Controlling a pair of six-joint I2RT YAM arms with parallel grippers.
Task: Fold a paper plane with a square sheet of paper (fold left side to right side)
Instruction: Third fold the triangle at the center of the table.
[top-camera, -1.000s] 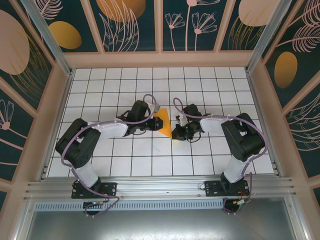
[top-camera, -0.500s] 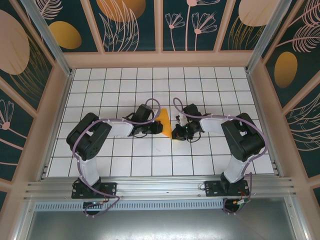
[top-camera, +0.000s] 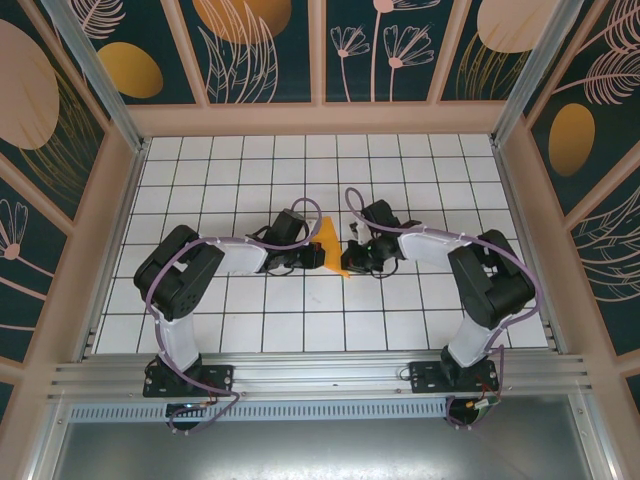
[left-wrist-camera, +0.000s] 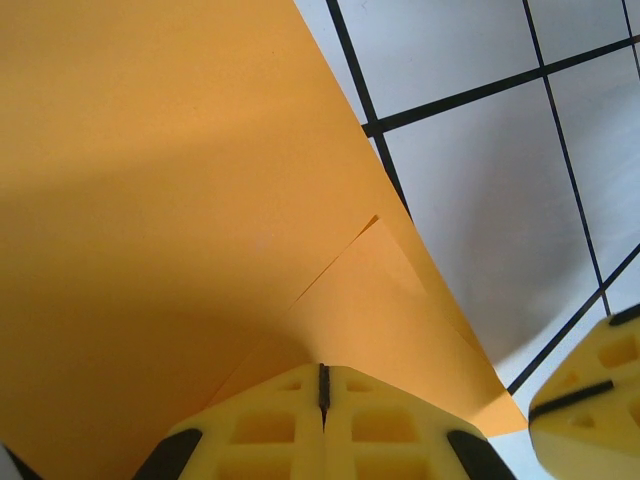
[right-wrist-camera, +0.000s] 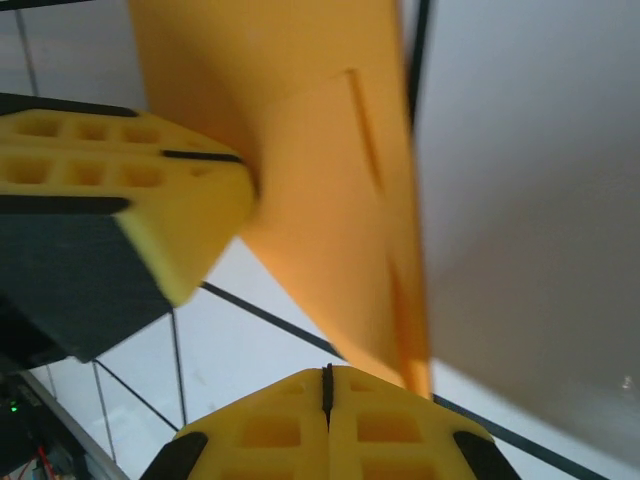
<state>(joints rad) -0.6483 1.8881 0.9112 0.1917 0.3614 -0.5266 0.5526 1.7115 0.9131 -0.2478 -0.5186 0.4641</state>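
Left wrist shows left fingers (left-wrist-camera: 270, 435) pressing down on orange paper (left-wrist-camera: 150, 200).

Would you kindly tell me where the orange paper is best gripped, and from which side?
Probably along an edge, pinched across its thin layers from above: the paper lies flat on the table, folded over at one corner.
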